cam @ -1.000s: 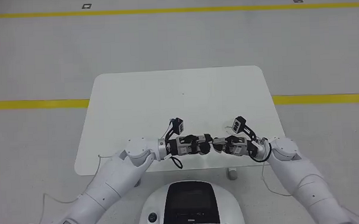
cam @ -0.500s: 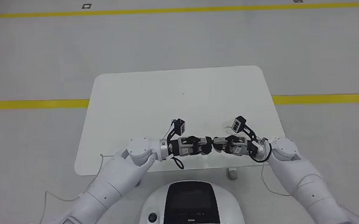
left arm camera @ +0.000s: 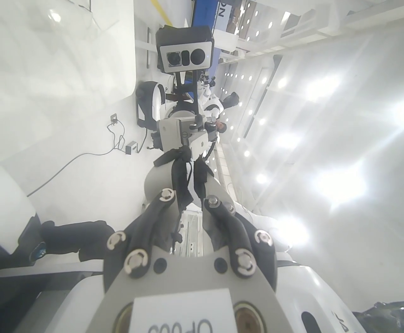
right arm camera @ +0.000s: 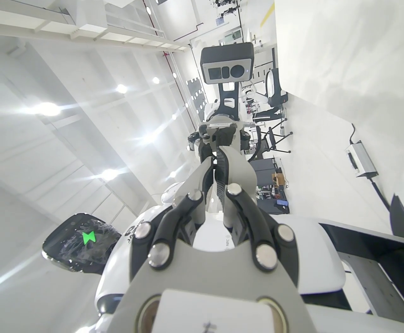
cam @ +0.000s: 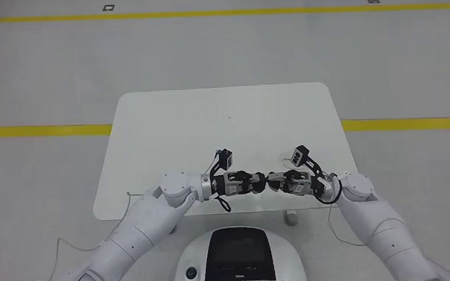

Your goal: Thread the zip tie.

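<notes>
The zip tie (right arm camera: 221, 172) is a thin black strip held in the air between the two tools, above the near edge of the white bench (cam: 224, 111). The right tool (right arm camera: 219, 156) pinches it between its grey fingers, the gap behind the tips empty. The left tool (left arm camera: 189, 164) meets it head-on, its fingers drawn close together around dark strip-like material; it seems to pinch the tie's other end, though tie and dark finger pads are hard to separate there.

From above, the left tool (cam: 258, 181) and right tool (cam: 274, 183) touch tip to tip, and the tie is too small to make out; the right wrist view shows the finger pad's ribbing, and each wrist view shows the opposite tool facing it.

Compared with a second ago, the left arm has edged slightly toward the right tool, closing the small gap; the right arm sits about where it was.
</notes>
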